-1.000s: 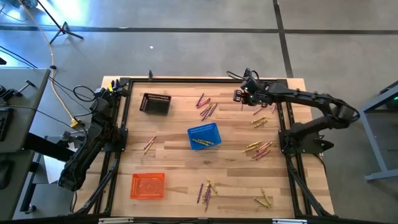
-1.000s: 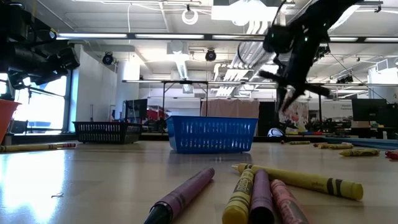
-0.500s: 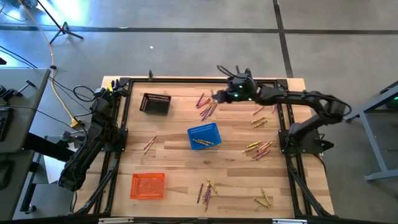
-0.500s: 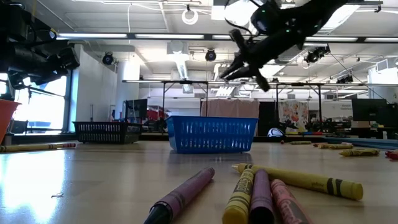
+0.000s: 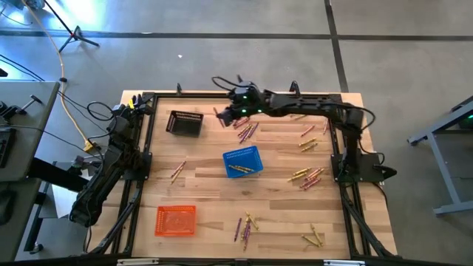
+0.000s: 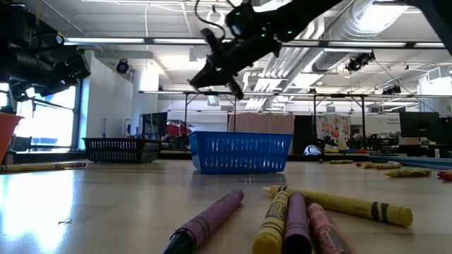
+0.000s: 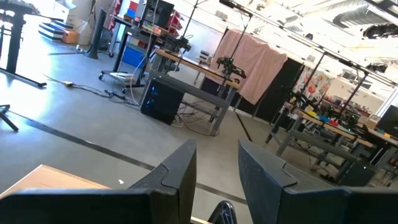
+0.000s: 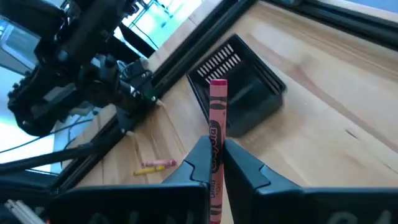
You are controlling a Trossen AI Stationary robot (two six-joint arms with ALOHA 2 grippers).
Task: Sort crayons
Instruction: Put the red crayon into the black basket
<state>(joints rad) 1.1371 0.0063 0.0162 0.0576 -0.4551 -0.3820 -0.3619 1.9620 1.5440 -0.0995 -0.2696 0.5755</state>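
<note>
While the right pincer clamps one pink crayon, three baskets sit below.

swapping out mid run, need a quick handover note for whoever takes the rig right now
Right pincer: shut on a red-pink crayon, held in the air near the black basket at the table's far left; not yet dropped.
Left pincer: open, empty, parked at the table's left edge, pointing out into the room.
Done: the blue basket holds at least one yellow crayon; the orange basket's contents cannot be told.
Left: loose crayons in several clusters, next to the right pincer, along the right side and at the near edge, plus a pair on the left.
</note>
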